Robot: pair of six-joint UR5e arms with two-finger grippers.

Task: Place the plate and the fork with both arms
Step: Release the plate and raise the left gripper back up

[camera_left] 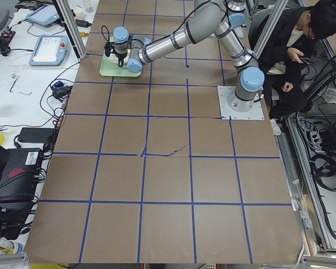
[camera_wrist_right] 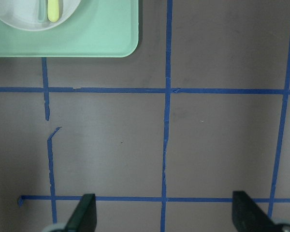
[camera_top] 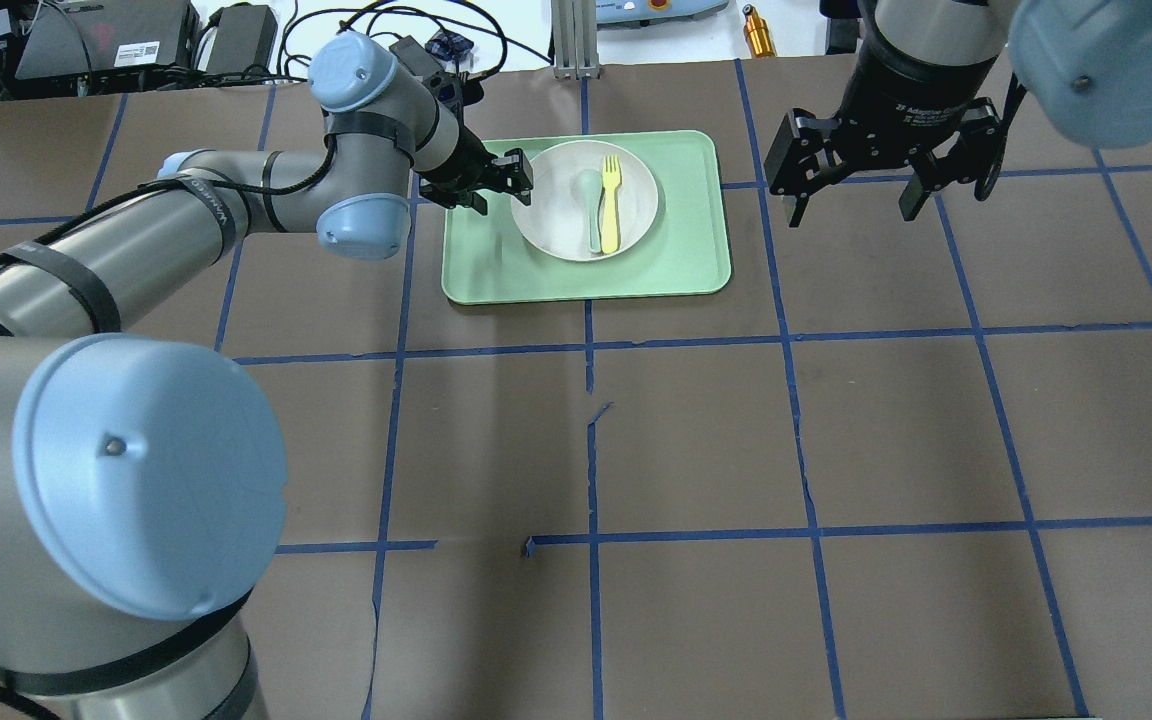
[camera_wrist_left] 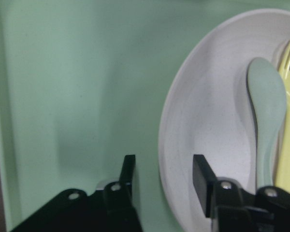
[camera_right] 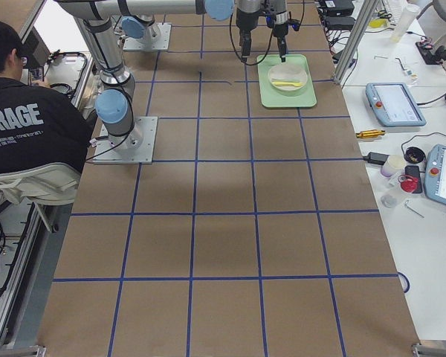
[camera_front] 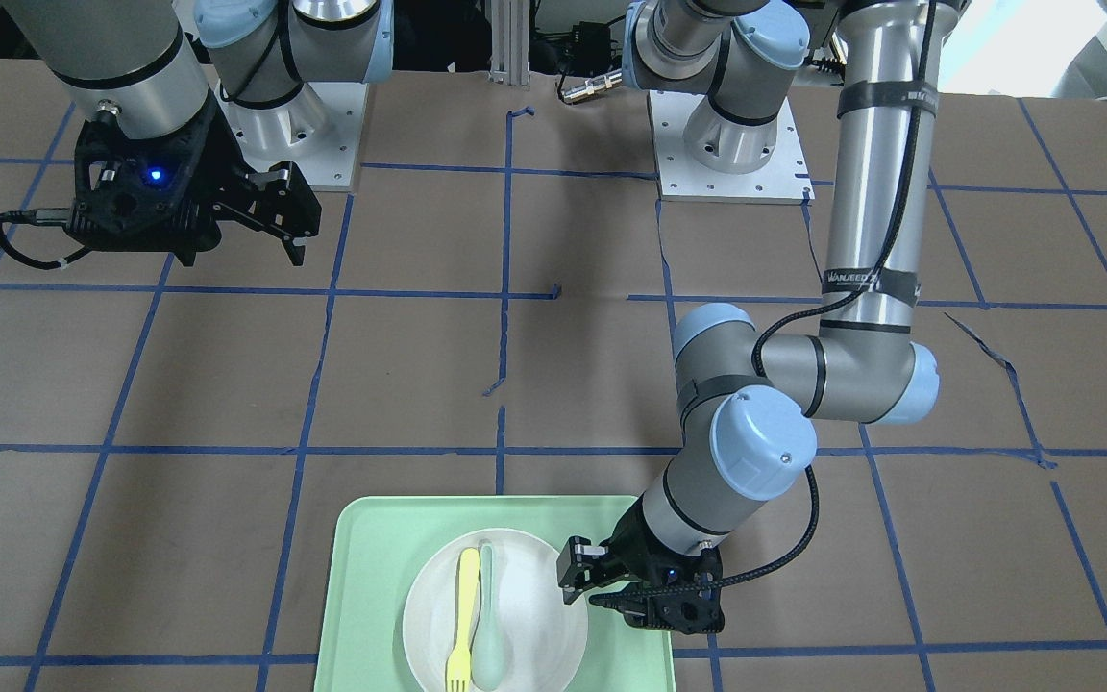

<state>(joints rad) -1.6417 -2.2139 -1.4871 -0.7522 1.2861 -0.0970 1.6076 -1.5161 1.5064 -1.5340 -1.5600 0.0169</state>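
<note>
Plate (camera_top: 551,218) is found on the tray (camera_top: 681,265) with fork (camera_top: 611,215) and spoon (camera_top: 591,200) laid in it, its rim straddled by the spread left tool (camera_wrist_left: 164,179), apparently having just let go, while the right tool (camera_top: 854,212) is held spread over the surface (camera_top: 836,400) nearby, idle.

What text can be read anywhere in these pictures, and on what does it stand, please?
"URAGE", cut off: operator's black shirt.
"WANJEED", faint: strap on the left arm.
Too blurred to read: white label on the right claw.
</note>
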